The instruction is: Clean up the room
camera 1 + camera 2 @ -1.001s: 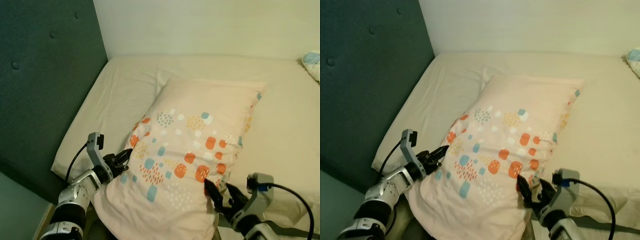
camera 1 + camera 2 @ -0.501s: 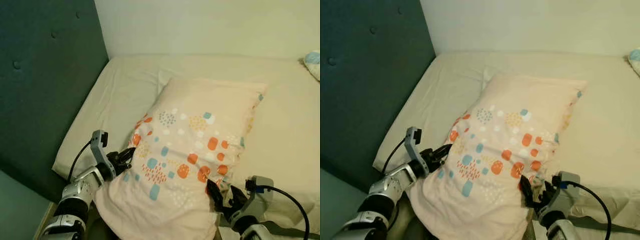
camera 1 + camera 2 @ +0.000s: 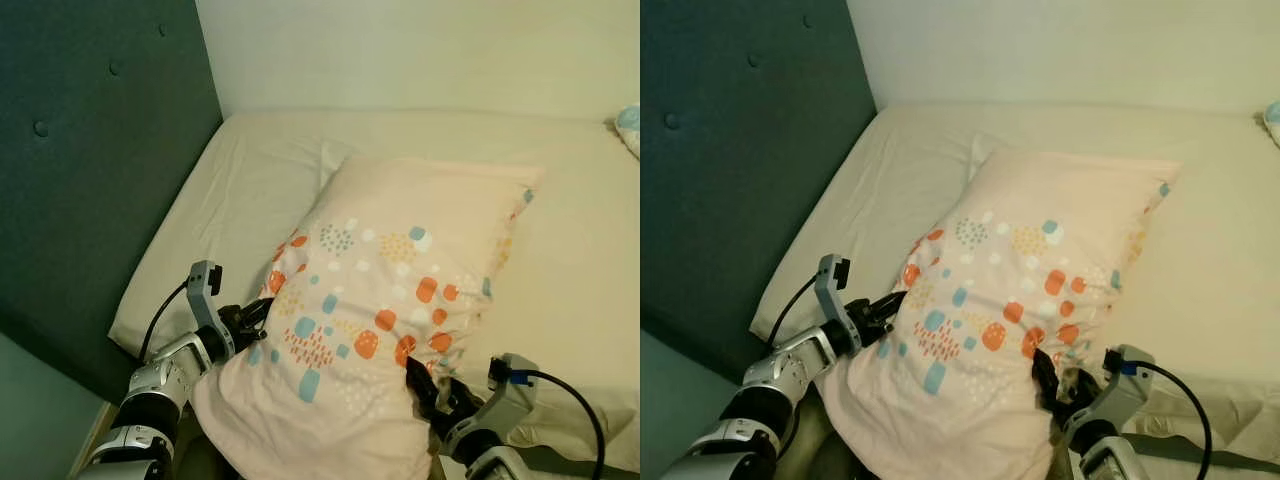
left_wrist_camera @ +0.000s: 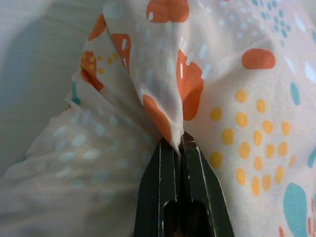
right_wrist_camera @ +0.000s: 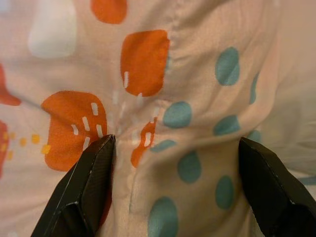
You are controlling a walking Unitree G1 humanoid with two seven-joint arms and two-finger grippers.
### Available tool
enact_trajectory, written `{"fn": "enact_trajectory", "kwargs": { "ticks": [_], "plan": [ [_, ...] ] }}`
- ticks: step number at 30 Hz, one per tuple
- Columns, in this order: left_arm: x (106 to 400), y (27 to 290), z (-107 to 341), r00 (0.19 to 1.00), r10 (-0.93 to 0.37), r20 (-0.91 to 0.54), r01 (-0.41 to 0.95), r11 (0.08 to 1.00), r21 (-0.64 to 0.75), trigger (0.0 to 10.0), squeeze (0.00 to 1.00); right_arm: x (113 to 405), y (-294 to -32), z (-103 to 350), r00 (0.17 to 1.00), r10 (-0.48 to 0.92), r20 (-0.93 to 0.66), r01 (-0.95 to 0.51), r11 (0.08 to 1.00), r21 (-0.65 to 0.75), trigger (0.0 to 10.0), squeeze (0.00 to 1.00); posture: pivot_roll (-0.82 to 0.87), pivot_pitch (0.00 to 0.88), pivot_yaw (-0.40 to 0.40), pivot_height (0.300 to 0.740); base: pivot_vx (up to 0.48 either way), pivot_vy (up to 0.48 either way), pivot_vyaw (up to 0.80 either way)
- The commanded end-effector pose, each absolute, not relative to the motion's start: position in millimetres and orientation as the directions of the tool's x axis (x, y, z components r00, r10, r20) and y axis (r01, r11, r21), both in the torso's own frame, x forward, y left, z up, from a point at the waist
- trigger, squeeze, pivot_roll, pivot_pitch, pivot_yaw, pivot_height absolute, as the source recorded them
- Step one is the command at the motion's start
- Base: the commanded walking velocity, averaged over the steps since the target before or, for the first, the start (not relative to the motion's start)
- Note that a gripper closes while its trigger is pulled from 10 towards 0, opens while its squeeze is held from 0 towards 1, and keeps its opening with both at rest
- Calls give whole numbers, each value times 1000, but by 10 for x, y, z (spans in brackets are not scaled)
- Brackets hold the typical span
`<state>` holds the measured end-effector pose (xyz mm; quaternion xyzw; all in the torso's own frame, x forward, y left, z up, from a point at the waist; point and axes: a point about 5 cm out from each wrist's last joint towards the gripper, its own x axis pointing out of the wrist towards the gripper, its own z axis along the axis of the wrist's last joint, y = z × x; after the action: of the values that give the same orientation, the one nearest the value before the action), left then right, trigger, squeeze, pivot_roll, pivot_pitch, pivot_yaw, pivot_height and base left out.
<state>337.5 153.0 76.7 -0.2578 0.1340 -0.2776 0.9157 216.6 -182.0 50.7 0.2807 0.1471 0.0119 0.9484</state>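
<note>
Pillow [image 3: 395, 290]: large, pale peach case printed with orange, teal, yellow and white patches; lies slantwise on the bed, its far end toward the wall, its near end at the bed's near edge between the two hands.
Bed [image 3: 260, 170]: cream sheet, lightly creased; it carries the pillow; its corner meets the headboard and the wall.
Left hand [image 3: 256, 314]: at the pillow's near left edge, beside the bed's left side; in the left wrist view its two black fingers [image 4: 163, 182] are pressed together on a fold of the printed case, the fabric's edge nipped between the tips.
Right hand [image 3: 428, 388]: at the pillow's near right corner, low in the head views; in the right wrist view its fingers [image 5: 94, 182] stand spread, one on each side of a bunched part of the case, with fabric filling the gap between them. The left finger touches the cloth; whether the other presses it cannot be told.
Headboard [image 3: 90, 150]: dark teal, padded with buttons, standing along the bed's left side.
Wall [image 3: 420, 50]: plain, pale, behind the bed.
Second item [image 3: 628, 125]: pale with a blue patch, at the far right edge of the bed, well apart from the pillow; cut off by the frame, kind not identifiable.
Cable [image 3: 570, 400]: black, looping from the right wrist.
</note>
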Motion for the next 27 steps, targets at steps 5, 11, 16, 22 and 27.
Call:
{"fn": "enact_trajectory", "kwargs": {
  "ticks": [5,11,16,22,27],
  "plan": [
    [3373,1492,731,800,-586,-129,432,711,-554,10000,0,2233,-1677,344,928,166,-333,46,837,545,10000,0,-137,197,43,574,0,0,0],
    [3376,1478,730,795,-592,-133,428,703,-568,10000,0,2307,-1588,373,918,241,-315,-16,816,578,10000,0,-136,197,45,574,0,0,0],
    [3369,1458,715,788,-600,-139,428,696,-576,10000,0,2371,-1496,437,908,314,-277,-91,794,601,0,0,-140,195,46,574,0,0,0],
    [3357,1425,700,774,-616,-145,445,693,-567,10000,0,2414,-1500,508,917,313,-247,-105,788,607,0,0,-142,194,45,574,0,0,0],
    [3349,1411,690,766,-625,-147,454,690,-564,10000,761,2403,-1540,527,924,297,-241,-95,788,609,0,0,-147,195,46,574,0,0,0]
  ]
}}
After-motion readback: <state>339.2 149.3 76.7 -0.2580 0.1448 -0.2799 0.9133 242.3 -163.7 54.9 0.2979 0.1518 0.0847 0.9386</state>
